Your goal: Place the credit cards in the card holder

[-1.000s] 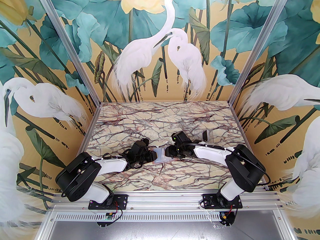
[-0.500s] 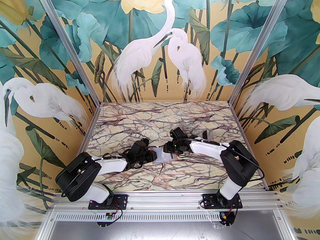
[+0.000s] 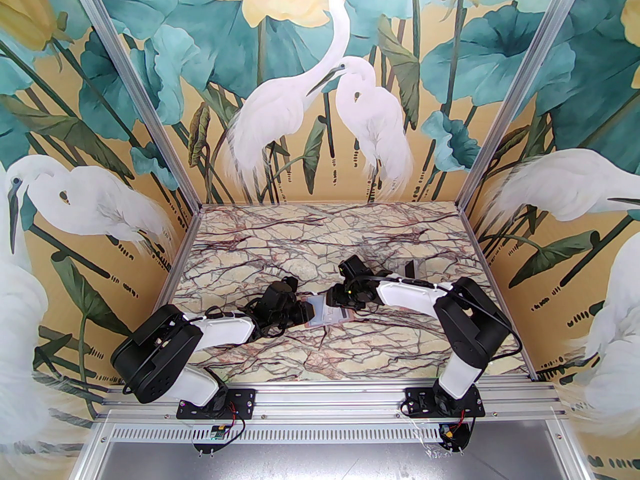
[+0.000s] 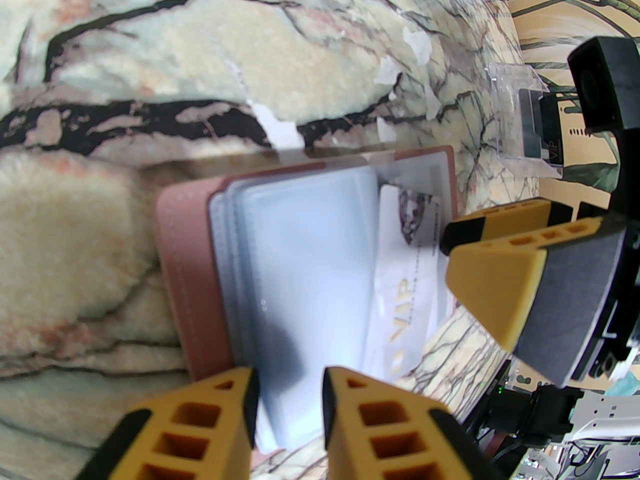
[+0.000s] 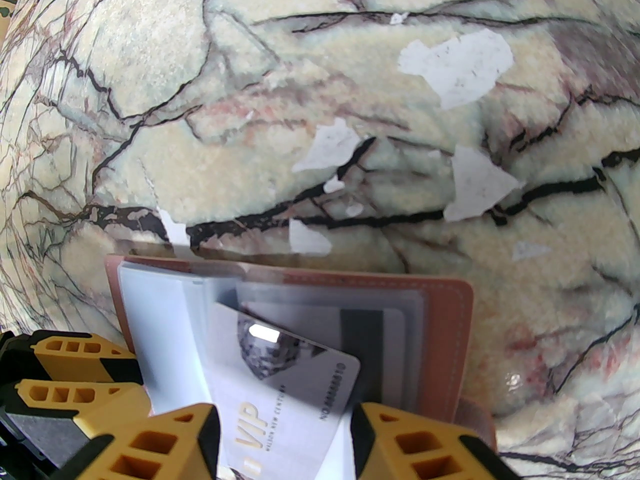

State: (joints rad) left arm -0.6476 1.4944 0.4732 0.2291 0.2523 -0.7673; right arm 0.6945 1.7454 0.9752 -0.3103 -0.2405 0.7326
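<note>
The dusty-pink card holder (image 3: 322, 316) lies open on the marble table between the two grippers. My left gripper (image 4: 290, 398) is open over its clear sleeves (image 4: 305, 268), above a pale page (image 5: 160, 328). My right gripper (image 5: 285, 443) is open above a silver VIP credit card (image 5: 280, 393) on the holder. The card is tilted, its far corner over the holder's right-hand sleeves (image 5: 320, 298). Seen from the left wrist, this card (image 4: 405, 288) lies by the right gripper (image 4: 447, 253) on the holder (image 4: 180, 278). Another card with a dark stripe (image 5: 367, 328) sits inside a sleeve.
A clear stand (image 3: 412, 268) holding a dark VIP card (image 4: 542, 133) stands at the back right, behind the right arm. White scuffed patches (image 5: 460, 65) mark the marble beyond the holder. Painted walls close the table on three sides.
The right arm has moved only a little and is still near the silver card on the open holder. The left arm and the holder have stayed put.
</note>
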